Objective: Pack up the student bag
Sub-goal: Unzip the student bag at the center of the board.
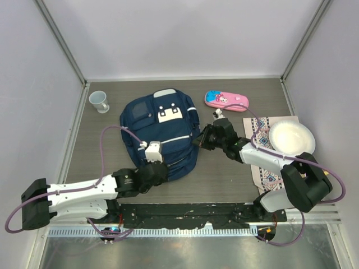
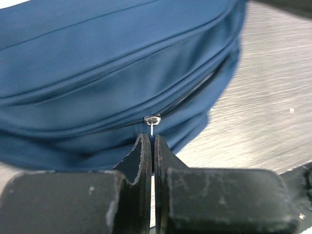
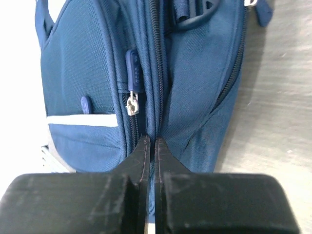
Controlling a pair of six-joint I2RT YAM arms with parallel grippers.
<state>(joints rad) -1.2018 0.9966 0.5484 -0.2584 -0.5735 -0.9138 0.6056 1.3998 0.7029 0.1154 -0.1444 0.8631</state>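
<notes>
Navy fabric with white stripe trim makes up the student bag (image 1: 160, 131), which lies flat, front pockets up, in the middle of the counter (image 1: 224, 179); none of its inside shows. Beyond the bag's far left corner stands a pale cup (image 1: 100, 101). A pink pencil case (image 1: 226, 100) lies to the bag's right and farther back. Well to the bag's right, a white bowl (image 1: 291, 138) sits on a patterned mat (image 1: 262, 134). At the bag's near edge the left end effector (image 2: 152, 139) has its fingers pressed together on the thin tab of a silver zip pull (image 2: 152, 120). The right end effector (image 3: 150, 141) meets the bag's right side, closed tight against a seam beside a blue-tabbed zip (image 3: 132, 73); whether it pinches fabric I cannot tell. Grey-brown wood grain covers the counter, and plain pale panels (image 1: 179, 33) wall it in.
</notes>
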